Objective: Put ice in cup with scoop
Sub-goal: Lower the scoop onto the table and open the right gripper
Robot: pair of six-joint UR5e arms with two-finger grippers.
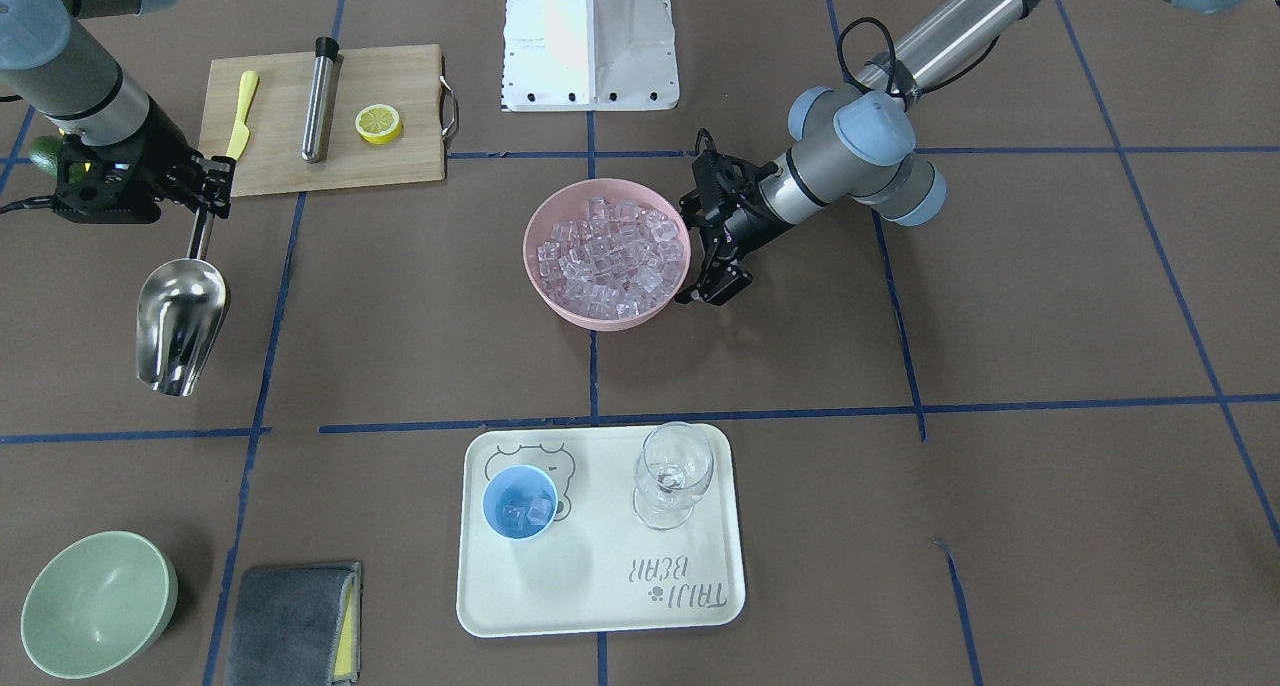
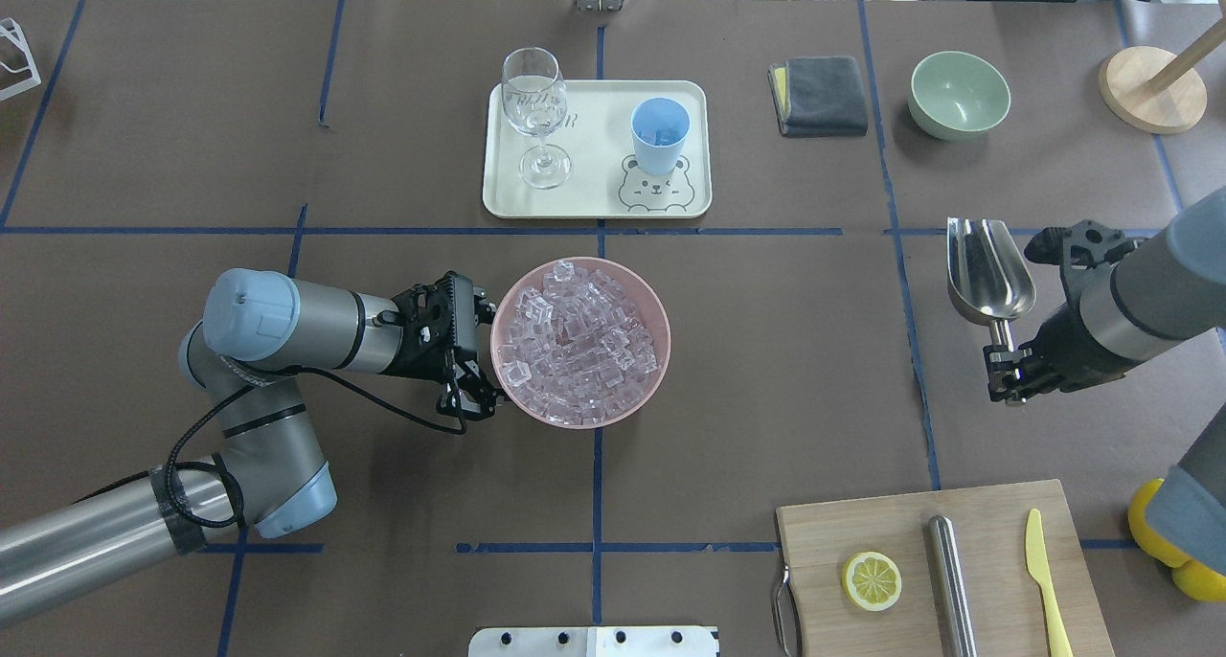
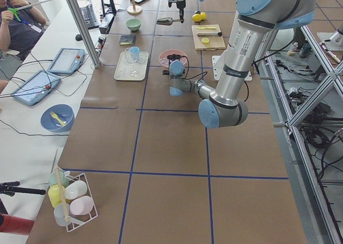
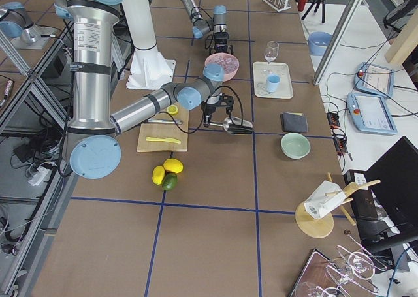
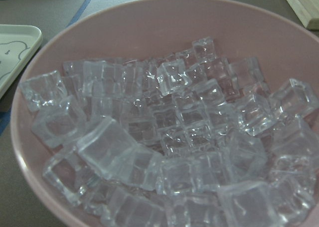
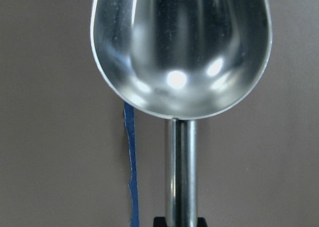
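The ice (image 1: 610, 251) fills a pink bowl (image 1: 605, 318) at the table's middle and also shows in the left wrist view (image 5: 169, 137). My left gripper (image 2: 485, 351) is open, its jaws spread along the bowl's (image 2: 665, 346) outer rim. My right gripper (image 2: 1006, 362) is shut on the rod handle of the scoop (image 2: 988, 269). It holds the scoop above the table, far from the bowl. The scoop's trough (image 6: 182, 47) is empty. The light-blue cup (image 1: 520, 501) stands on a cream tray (image 1: 600, 586) with a few cubes inside.
A clear stemmed glass (image 1: 673, 471) stands on the tray beside the cup. A pale green bowl (image 1: 95, 601) and a grey cloth (image 1: 295, 621) lie beyond the scoop's side. A cutting board (image 1: 280, 156) holds a lemon half (image 1: 378, 123), a steel cylinder (image 1: 320, 101) and a yellow knife (image 1: 240, 111).
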